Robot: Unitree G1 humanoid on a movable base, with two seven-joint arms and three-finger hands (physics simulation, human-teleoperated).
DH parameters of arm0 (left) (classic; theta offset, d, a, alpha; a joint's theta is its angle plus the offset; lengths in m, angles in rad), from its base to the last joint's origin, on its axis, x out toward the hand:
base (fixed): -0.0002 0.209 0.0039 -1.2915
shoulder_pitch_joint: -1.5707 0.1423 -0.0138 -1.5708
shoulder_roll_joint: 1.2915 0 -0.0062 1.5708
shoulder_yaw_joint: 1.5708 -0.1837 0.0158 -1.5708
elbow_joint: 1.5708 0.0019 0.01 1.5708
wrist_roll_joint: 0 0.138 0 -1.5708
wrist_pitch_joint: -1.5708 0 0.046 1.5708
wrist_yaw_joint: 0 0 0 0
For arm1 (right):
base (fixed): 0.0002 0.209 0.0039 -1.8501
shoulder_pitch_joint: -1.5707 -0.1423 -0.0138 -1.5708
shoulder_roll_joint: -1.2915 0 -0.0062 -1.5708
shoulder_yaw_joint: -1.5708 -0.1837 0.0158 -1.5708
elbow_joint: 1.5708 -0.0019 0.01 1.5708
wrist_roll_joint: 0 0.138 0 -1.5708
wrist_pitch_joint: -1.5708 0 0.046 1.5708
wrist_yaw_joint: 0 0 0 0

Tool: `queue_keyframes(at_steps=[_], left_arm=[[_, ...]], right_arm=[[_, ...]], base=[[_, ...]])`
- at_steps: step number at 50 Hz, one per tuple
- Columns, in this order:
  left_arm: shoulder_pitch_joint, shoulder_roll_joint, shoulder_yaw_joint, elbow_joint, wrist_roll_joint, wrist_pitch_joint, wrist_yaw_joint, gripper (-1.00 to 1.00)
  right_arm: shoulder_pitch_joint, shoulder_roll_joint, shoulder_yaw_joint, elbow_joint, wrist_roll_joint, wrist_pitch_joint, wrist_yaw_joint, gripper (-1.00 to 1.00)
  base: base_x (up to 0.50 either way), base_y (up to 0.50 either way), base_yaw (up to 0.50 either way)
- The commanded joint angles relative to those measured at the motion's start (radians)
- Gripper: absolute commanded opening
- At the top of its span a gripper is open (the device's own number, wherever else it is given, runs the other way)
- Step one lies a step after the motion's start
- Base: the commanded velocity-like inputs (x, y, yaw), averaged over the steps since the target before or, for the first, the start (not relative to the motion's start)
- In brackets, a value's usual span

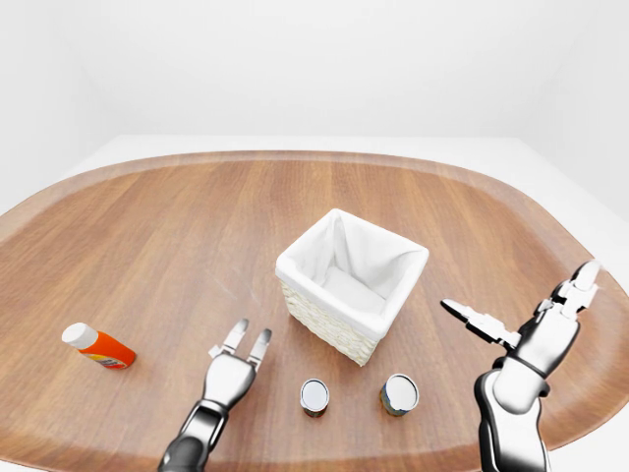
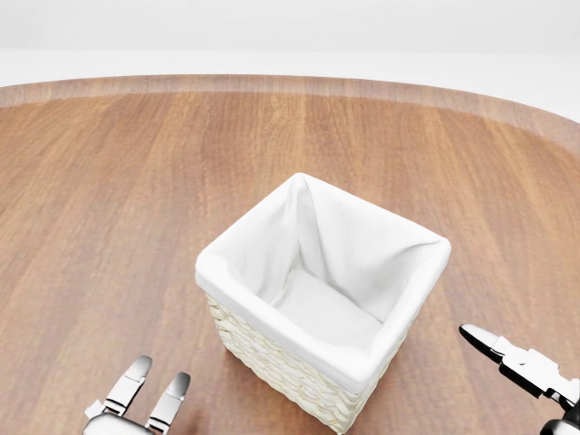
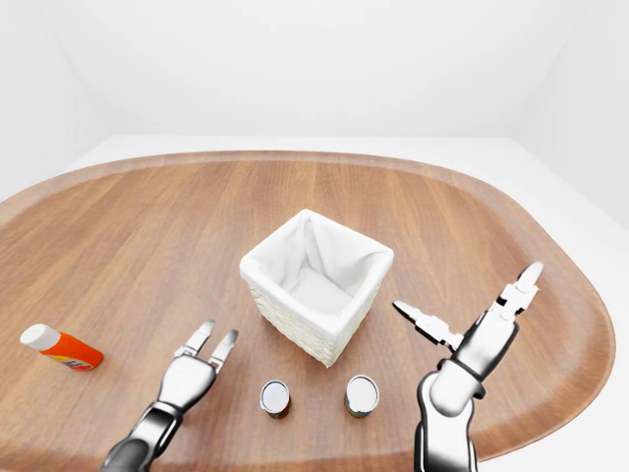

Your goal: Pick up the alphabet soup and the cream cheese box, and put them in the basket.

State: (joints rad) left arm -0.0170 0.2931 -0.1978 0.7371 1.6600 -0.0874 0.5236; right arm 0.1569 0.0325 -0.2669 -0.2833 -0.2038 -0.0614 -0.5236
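A wide wooden table [image 1: 177, 216] fills the left-eye view. At its far left an orange bottle [image 1: 98, 346] with a white cap lies on its side. Next, the left hand [image 1: 236, 356] hovers low over the wood, fingers spread and holding nothing. To its right two small cans [image 1: 314, 395] stand upright near the bottom edge, well apart; which is the alphabet soup cannot be told. Above them sits the white-lined wicker basket [image 1: 339, 324]. At far right the right hand [image 1: 521, 334] is raised, fingers splayed wide, empty.

Left hand [image 1: 232, 369] low, fingers straight; right hand [image 1: 536, 329] raised, fingers spread.
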Motion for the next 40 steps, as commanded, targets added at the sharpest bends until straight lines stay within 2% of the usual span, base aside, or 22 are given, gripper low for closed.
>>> queue_keyframes(at_steps=[1,9,16,23,36,37,38,40], left_arm=[[0.009,0.020,0.005,0.072,0.011,0.000,0.000,1.00],[-0.040,0.023,-0.006,0.194,0.011,0.000,0.000,1.00],[-0.123,0.009,-0.033,0.380,0.020,0.000,0.000,1.00],[-0.195,0.006,-0.045,0.523,-0.020,0.000,0.000,1.00],[-0.221,0.027,-0.056,0.621,-0.033,0.000,0.000,1.00],[-0.219,0.026,-0.057,0.624,-0.031,0.000,0.000,0.32],[-0.219,0.026,-0.054,0.628,-0.033,0.000,0.000,-0.68],[-0.219,0.027,-0.053,0.634,-0.032,0.000,0.000,-1.00]], right_arm=[[-0.001,-0.001,0.002,0.003,-0.002,0.000,0.000,1.00],[0.001,0.000,0.002,-0.003,-0.003,0.005,0.000,1.00],[-0.001,-0.001,0.002,0.009,-0.004,-0.005,0.000,1.00],[0.000,0.000,0.003,0.002,-0.006,0.002,0.000,1.00],[-0.001,-0.002,0.003,0.011,-0.008,-0.004,0.000,1.00],[-0.002,-0.002,0.003,0.014,-0.008,-0.006,0.000,1.00],[-0.002,-0.002,0.003,0.011,-0.009,-0.004,0.000,1.00],[-0.001,-0.001,0.004,0.005,-0.010,0.002,0.000,1.00]], base=[[0.00,0.00,0.00],[0.00,0.00,0.00],[0.00,0.00,0.00],[0.00,0.00,0.00],[0.00,0.00,0.00],[0.00,0.00,0.00],[0.00,0.00,0.00],[0.00,0.00,0.00]])
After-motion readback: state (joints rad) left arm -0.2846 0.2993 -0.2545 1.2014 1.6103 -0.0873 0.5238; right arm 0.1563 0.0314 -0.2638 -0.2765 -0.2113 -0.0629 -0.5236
